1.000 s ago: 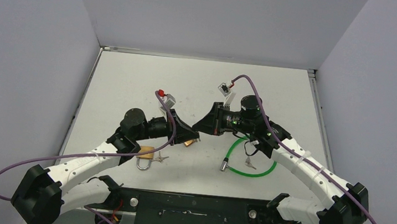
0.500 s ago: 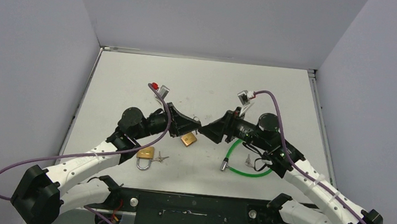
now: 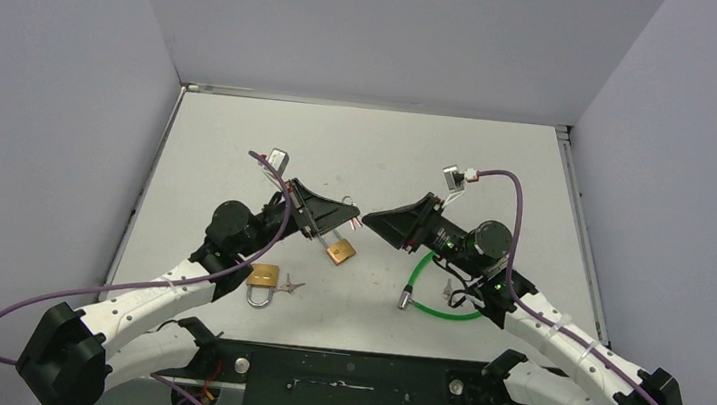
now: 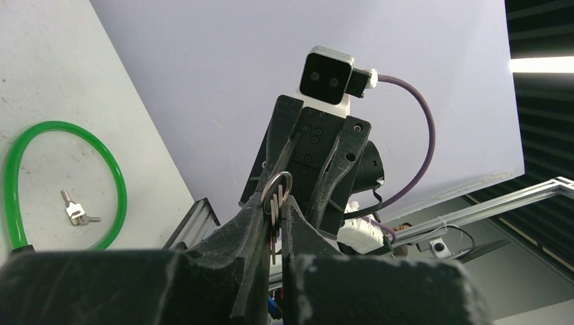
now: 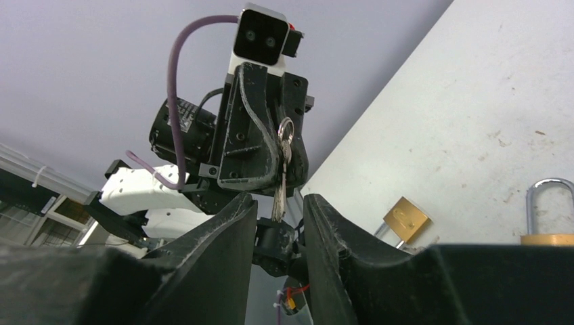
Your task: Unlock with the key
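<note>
My left gripper is raised above the table and shut on a bunch of keys on a ring. In the right wrist view the keys hang down from it. My right gripper faces it tip to tip. Its jaws stand open and empty, with the key tips between the fingertips. A brass padlock lies on the table under both grippers; it also shows in the right wrist view. A second brass padlock with a small key lies at the near left.
A green cable lock loop lies on the table under my right arm, with a small key pair inside it. The second padlock's shackle shows at the right edge of the right wrist view. Walls enclose the table.
</note>
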Robot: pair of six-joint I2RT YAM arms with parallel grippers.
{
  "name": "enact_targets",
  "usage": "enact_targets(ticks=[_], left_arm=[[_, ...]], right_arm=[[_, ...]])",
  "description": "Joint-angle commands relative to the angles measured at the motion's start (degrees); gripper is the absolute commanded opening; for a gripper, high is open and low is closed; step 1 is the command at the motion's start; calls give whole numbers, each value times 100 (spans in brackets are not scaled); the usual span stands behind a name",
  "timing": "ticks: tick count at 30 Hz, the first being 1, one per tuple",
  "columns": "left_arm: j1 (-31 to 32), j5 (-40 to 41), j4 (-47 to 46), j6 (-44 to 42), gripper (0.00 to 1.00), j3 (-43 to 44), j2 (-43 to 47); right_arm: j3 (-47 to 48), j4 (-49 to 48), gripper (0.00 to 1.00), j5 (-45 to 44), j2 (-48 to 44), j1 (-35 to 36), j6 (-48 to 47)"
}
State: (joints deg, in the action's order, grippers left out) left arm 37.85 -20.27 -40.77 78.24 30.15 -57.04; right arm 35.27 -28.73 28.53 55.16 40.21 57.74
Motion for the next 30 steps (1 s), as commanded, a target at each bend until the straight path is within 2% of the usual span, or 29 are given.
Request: enact_targets(ticks=[1, 8, 11, 12, 14, 17, 19, 20, 24, 27, 30], left_arm=[[55, 86, -410, 156, 0, 45, 118], [73, 137, -401, 139, 0, 35, 195], [78, 138, -390, 117, 0, 19, 215], [82, 138, -381, 114, 0, 6, 223], [89, 158, -394, 102, 0, -36, 272], [91, 210, -395, 99, 0, -115, 343], [87, 225, -378, 96, 0, -123, 376], [91, 229, -361, 88, 0, -124, 384], [93, 219, -369, 84, 0, -107, 356], [100, 223, -374, 55, 0, -89, 351], [100, 239, -291, -46, 0, -85, 362]], right_arm=[[117, -733, 30, 178, 106, 36, 181], [373, -214, 21, 389, 196, 45, 9], [467, 19, 6, 305, 149, 45, -99], [483, 72, 4, 285, 129, 45, -132], [550, 191, 6, 275, 119, 40, -213], [623, 224, 22, 325, 175, 44, -245], [654, 205, 24, 353, 217, 40, -233], [661, 180, 23, 375, 216, 41, -214], [686, 115, 7, 509, 255, 42, -202], [702, 178, 0, 600, 244, 42, -222], [758, 531, 0, 516, 140, 32, -430]])
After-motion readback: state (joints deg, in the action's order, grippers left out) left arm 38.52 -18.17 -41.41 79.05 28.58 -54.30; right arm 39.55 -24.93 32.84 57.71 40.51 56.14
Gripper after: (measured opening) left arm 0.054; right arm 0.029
